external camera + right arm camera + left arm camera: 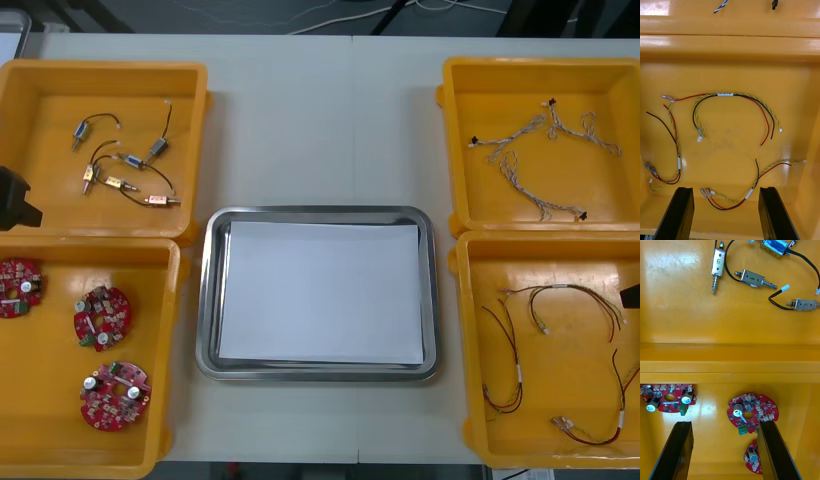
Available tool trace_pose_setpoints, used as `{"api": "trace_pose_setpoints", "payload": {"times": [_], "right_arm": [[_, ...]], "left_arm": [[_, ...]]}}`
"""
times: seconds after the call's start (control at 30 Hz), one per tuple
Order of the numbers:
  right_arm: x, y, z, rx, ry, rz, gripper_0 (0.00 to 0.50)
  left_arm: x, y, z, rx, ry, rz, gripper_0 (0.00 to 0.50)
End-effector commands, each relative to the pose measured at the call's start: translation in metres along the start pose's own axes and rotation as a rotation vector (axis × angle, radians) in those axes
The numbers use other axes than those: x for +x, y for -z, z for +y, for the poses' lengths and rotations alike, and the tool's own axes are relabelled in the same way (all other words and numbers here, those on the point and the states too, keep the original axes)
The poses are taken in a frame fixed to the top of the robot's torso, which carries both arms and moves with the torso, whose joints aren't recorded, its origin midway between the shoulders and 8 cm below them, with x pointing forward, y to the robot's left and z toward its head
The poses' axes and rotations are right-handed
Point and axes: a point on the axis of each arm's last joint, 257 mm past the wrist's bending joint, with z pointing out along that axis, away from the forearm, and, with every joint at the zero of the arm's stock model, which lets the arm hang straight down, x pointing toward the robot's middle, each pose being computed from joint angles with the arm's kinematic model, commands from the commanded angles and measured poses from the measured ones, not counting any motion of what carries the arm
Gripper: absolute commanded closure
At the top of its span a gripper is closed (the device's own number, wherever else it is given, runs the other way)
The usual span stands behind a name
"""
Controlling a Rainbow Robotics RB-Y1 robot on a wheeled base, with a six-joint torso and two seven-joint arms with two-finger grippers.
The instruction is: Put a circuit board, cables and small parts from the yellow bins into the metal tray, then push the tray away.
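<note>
The metal tray (206,300), white inside, lies mid-table with nothing in it. Three round red circuit boards (102,318) lie in the near left yellow bin (40,440). My left gripper (15,198) hangs at the left edge over the wall between the two left bins. In its wrist view it (724,452) is open, with one circuit board (751,411) just beyond its fingers. My right gripper (630,296) is at the right edge over the near right bin. It (725,213) is open above red and yellow cables (748,193).
Small metal parts (125,165) with black leads lie in the far left bin (190,80). Twisted blue and white cables (540,150) fill the far right bin (455,80). Bin walls (730,360) stand between compartments. Bare table lies beyond the tray.
</note>
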Motion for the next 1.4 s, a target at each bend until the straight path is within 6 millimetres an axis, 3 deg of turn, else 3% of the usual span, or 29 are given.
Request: {"api": "trace_pose_setpoints", "payload": {"times": [0.03, 1.4], "right_arm": [[-0.0042, 0.0063, -0.0010, 0.004, -0.033, -0.038, 0.000], [-0.0042, 0.0063, -0.0010, 0.004, -0.033, -0.038, 0.000]], "left_arm": [[-0.0071, 0.0172, 0.0184, -0.053, -0.051, -0.036, 0.000], [-0.0071, 0.0172, 0.0184, -0.053, -0.051, -0.036, 0.000]]}}
